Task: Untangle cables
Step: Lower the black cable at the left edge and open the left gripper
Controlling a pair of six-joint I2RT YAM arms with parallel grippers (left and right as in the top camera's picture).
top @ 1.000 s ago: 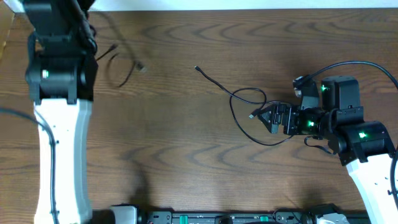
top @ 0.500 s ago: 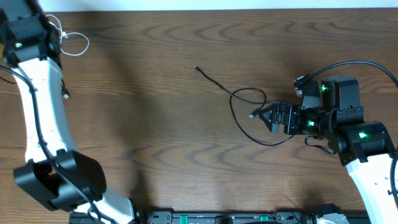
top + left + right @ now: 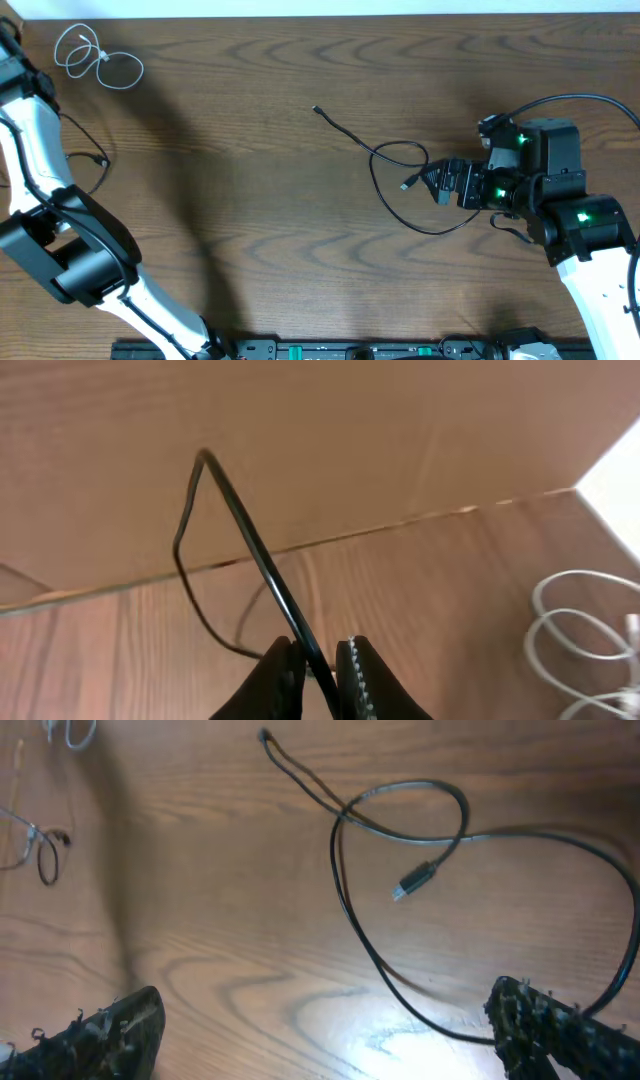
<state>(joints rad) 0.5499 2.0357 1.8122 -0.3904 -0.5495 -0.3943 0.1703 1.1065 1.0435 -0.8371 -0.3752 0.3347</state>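
Seemingly the left pincer [image 3: 320, 665] is letting go of a black cable [image 3: 250, 545], while the right pincer [image 3: 325, 1015] gapes above a looped cable [image 3: 415, 880].

Table [image 3: 250, 200]: brown wood grain, slight sheen. Black cables [image 3: 345, 132]: smooth matt sheath. White cable [image 3: 103, 62]: glossy plastic.

Black cable [image 3: 252, 550] vanishes down into the left gripper [image 3: 318, 660], lower end hidden. White cable [image 3: 585, 616] coils run off the view's corner.
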